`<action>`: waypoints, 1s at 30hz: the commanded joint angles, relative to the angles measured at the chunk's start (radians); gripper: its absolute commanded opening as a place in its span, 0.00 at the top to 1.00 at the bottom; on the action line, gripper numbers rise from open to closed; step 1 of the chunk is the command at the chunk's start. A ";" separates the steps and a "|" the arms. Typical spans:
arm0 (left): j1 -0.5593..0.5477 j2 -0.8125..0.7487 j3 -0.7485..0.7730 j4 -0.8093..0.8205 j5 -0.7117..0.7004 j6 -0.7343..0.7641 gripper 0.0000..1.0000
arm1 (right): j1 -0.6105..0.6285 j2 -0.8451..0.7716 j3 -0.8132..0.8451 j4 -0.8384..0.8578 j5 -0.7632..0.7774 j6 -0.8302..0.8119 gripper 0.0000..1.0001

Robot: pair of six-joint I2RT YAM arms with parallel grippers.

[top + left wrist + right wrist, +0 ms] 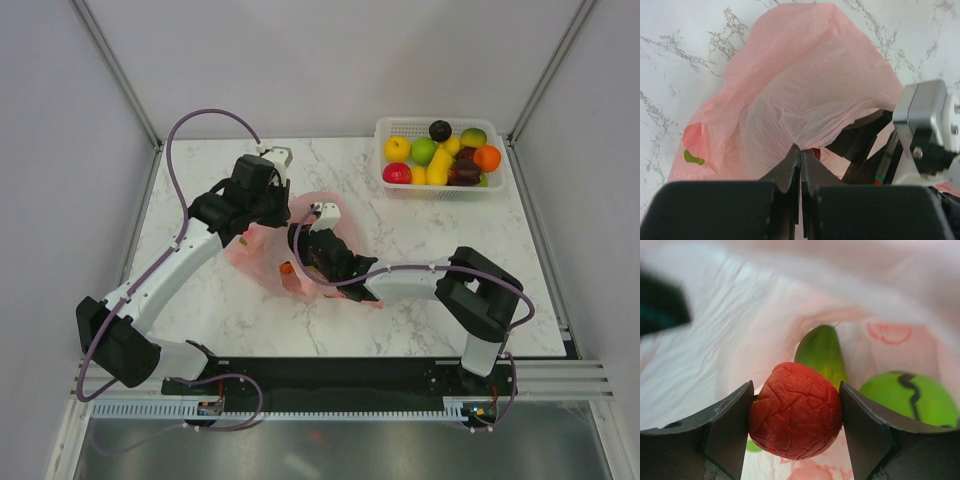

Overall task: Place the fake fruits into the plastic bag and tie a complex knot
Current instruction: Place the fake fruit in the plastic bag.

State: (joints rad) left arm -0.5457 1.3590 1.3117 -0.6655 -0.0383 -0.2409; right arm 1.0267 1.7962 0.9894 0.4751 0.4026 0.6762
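partway: left gripper [800, 160] pinches the pink bag's [805, 85] rim, right gripper [796, 405] clasps a red fruit [796, 420] inside it beside green fruits [912, 400]; fruits [440, 155] in the white basket [405, 126] and the knot are not yet done.

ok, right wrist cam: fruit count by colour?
Red: 1, the red fruit held in the right end effector
Green: 2, the long green fruit and the round green fruit
Total: 3

Open pink plastic bag [805, 75] contains a red fruit [796, 415] and green fruits [821, 352].
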 commanded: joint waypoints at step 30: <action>-0.002 -0.023 0.000 0.050 0.041 0.008 0.98 | -0.109 -0.199 0.006 -0.067 0.014 -0.128 0.22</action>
State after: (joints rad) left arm -0.5461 1.3586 1.3087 -0.6392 -0.0162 -0.2386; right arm 0.9142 1.6985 0.9878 0.3908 0.3729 0.5903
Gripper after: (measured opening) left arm 0.028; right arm 0.784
